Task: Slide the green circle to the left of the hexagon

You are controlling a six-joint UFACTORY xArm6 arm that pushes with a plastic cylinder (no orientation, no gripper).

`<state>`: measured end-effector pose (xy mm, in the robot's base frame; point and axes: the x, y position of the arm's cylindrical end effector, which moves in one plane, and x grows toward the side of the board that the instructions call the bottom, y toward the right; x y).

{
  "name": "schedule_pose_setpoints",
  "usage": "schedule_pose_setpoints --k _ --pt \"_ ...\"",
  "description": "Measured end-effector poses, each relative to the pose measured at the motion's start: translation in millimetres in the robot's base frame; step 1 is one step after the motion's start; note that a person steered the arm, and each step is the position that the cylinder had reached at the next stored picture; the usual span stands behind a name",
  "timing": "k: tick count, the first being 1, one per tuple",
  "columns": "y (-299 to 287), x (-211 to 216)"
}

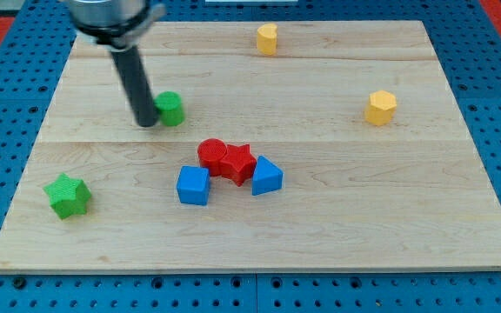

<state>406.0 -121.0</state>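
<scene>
The green circle [171, 108] sits on the wooden board at the upper left. My tip [146, 123] rests right against its left side, touching or nearly touching it. The yellow hexagon [380, 107] lies far to the view's right, at about the same height as the green circle. The rod rises from the tip toward the view's top left.
A second yellow block [268, 38] sits near the board's top edge. A red circle [212, 154], a red star [237, 163], a blue cube and a blue triangle [193, 185] [267, 176] cluster at the centre. A green star [68, 195] lies at the lower left.
</scene>
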Motion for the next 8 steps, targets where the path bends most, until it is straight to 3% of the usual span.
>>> schedule_pose_setpoints --k 2,4,7,8 --pt "-25.0 -0.8" --pt "-0.9 -25.3" --pt "210.2 -32.7" --pt "186.9 -36.7"
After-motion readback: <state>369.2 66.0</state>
